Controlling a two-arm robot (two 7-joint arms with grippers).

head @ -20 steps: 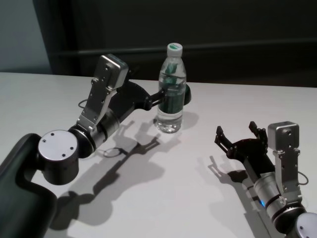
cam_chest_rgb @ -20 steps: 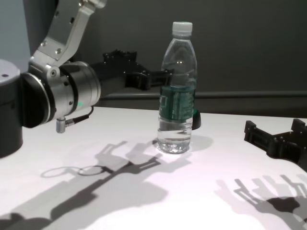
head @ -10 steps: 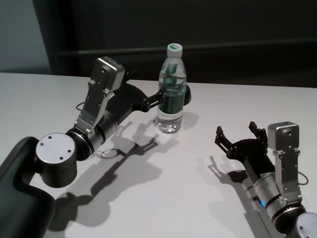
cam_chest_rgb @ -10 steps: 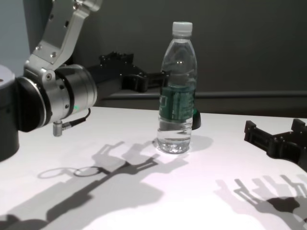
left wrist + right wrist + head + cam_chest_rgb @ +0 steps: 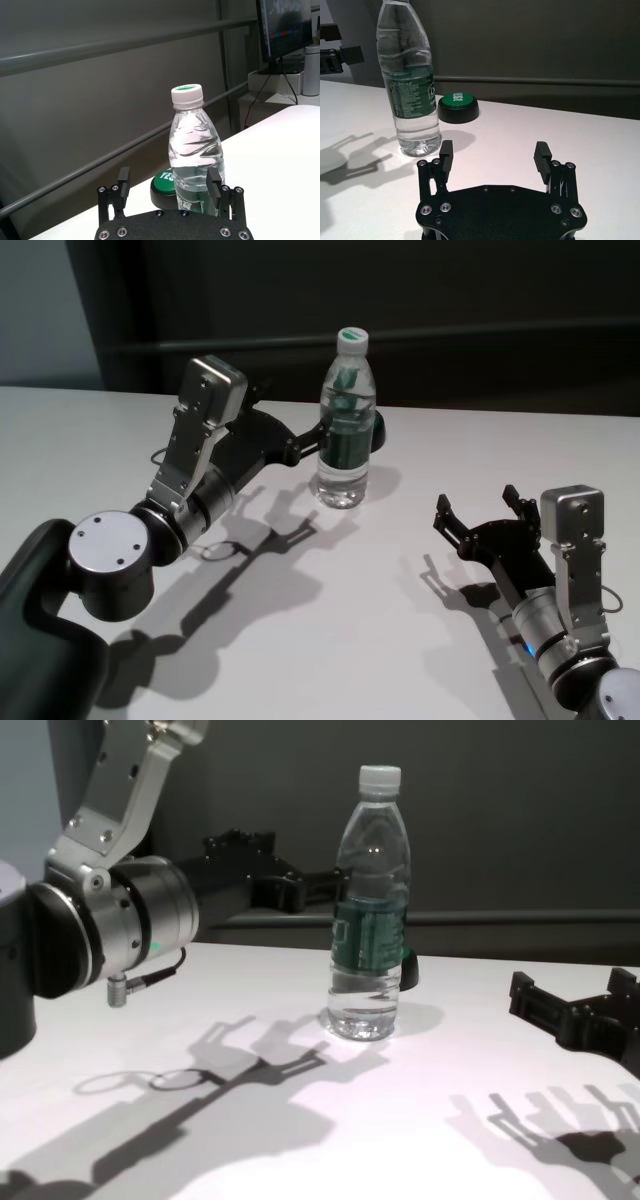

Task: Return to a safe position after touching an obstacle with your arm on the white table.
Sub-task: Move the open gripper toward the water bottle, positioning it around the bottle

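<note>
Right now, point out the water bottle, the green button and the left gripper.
water bottle (image 5: 345,445), head view, green label band.
green button (image 5: 458,100), right wrist view, green top.
left gripper (image 5: 167,186), left wrist view, midway between fingertips.

A dark grey wall (image 5: 520,810) rises beyond the left claw (image 5: 170,187), crossed by a horizontal rail (image 5: 520,917) — low, just above the worktop's (image 5: 380,620) far edge. Off past that claw stands a lit monitor (image 5: 286,27) on a pale side surface (image 5: 272,80). Hard light from above throws sharp shadows (image 5: 240,1070) onto the worktop.
</note>
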